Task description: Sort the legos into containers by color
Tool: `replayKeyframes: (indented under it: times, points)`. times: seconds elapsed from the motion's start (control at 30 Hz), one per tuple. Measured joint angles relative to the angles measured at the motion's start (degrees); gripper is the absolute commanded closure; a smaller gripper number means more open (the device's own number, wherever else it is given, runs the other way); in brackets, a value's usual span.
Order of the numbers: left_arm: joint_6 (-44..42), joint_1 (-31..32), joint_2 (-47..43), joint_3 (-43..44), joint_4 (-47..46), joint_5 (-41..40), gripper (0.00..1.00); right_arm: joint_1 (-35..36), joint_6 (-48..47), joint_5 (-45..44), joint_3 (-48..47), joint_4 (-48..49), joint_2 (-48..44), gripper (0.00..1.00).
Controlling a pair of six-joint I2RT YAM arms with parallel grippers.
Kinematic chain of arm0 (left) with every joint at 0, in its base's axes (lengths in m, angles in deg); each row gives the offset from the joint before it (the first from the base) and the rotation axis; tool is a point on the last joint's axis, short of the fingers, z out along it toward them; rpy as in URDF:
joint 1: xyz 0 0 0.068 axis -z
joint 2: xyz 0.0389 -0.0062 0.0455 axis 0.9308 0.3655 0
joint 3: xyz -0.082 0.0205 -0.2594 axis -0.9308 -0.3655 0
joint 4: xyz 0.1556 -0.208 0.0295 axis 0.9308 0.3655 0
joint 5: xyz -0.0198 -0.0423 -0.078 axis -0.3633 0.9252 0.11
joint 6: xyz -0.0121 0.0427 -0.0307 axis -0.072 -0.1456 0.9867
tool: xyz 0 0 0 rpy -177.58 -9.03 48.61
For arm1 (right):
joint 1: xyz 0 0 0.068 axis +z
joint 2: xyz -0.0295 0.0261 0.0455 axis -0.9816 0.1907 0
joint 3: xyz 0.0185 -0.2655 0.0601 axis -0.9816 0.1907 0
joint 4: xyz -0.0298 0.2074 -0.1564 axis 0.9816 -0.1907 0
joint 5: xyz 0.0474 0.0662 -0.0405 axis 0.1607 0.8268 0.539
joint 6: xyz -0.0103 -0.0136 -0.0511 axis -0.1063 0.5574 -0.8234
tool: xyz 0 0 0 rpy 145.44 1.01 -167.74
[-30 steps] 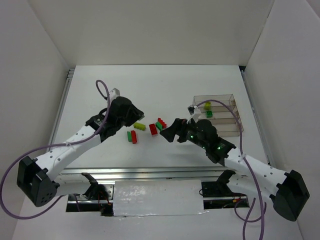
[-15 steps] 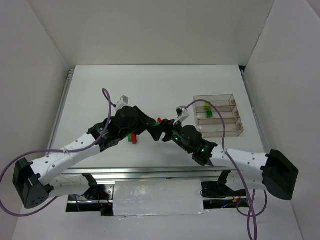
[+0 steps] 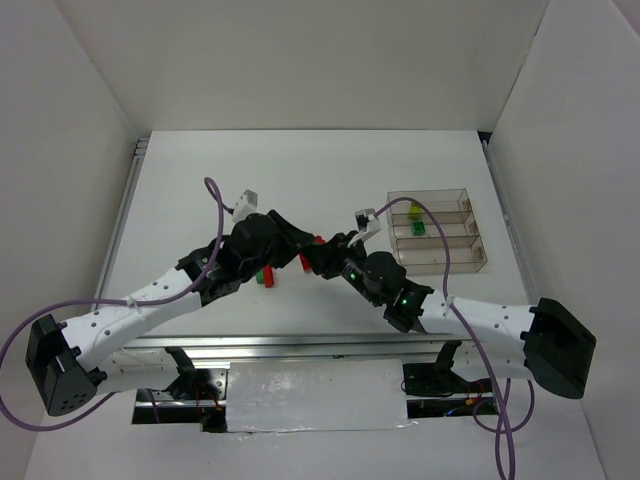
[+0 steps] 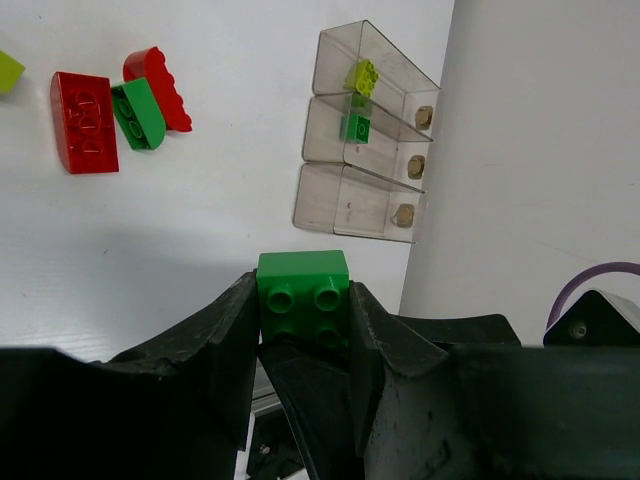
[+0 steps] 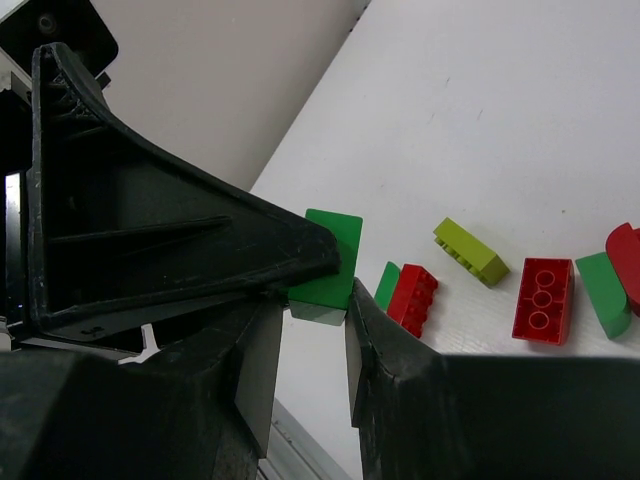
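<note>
A dark green lego [image 4: 303, 290] is pinched between the jaws of my left gripper [image 4: 303, 320], studs facing the camera. My right gripper [image 5: 313, 320] has shut on the same green lego [image 5: 328, 262] from the other side, so both grippers meet above the table centre [image 3: 308, 255]. The clear containers [image 3: 437, 232] stand at the right; one holds a yellow-green lego [image 4: 361, 76], the one beside it a green lego [image 4: 356, 127], and the third holds none. Loose on the table are a red lego [image 5: 542, 298], a yellow-green lego [image 5: 470, 252] and a red-and-green pair [image 5: 410, 295].
A green lego [image 4: 138, 112] leans against a curved red lego [image 4: 160, 85] near the middle. The red-and-green pair [image 3: 266, 273] lies just under the left arm. White walls close in the table on both sides and at the back.
My left arm carried the green lego right to the table centre and my right arm moved left to meet it. The right jaws went from open to shut on that lego.
</note>
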Motion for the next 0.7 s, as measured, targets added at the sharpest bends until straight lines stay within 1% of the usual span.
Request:
replayKeyframes:
  times: [0.03,0.07,0.1,0.13,0.17,0.27,0.33,0.4,0.47,0.53,0.7]
  points:
    - [0.0,0.1,0.0,0.0,0.0,-0.2,0.82,0.0,-0.1,-0.1,0.0,0.0,0.0,1.00]
    - [-0.1,0.2,0.0,0.0,-0.1,-0.4,0.73,0.0,-0.2,-0.1,0.0,0.1,0.0,1.00]
    - [-0.1,0.2,0.0,0.0,-0.1,-0.6,0.54,0.0,-0.2,-0.2,0.2,0.3,0.0,1.00]
    - [-0.2,0.3,0.0,0.0,-0.1,-0.8,0.04,0.0,-0.3,-0.2,0.3,0.7,0.0,1.00]
    - [-0.7,0.5,0.0,0.0,0.0,-1.0,0.01,0.0,-0.5,-0.3,0.8,1.3,-0.2,1.00]
    - [-1.4,1.5,0.0,0.5,1.7,-0.9,0.00,-0.2,-1.0,-1.3,1.7,0.7,-0.8,1.00]
    - [-3.0,2.1,0.3,3.1,5.3,-2.1,0.00,-1.0,-0.4,-2.3,1.7,-2.4,-1.4,1.00]
    - [-4.6,2.1,0.6,7.2,9.1,-4.8,0.01,-3.9,1.2,-2.7,1.5,-7.2,-2.1,1.00]
    - [-6.2,2.1,0.5,11.6,12.6,-8.9,0.01,-8.6,3.1,-2.5,1.0,-12.5,-2.4,1.00]
    - [-8.4,2.0,-0.5,14.3,14.8,-12.6,0.00,-15.5,5.3,-2.2,-0.2,-19.7,-2.5,1.00]
    - [-13.5,1.7,-5.6,15.4,22.7,-20.2,0.01,-32.6,6.9,-1.9,-5.3,-37.0,-2.3,1.00]
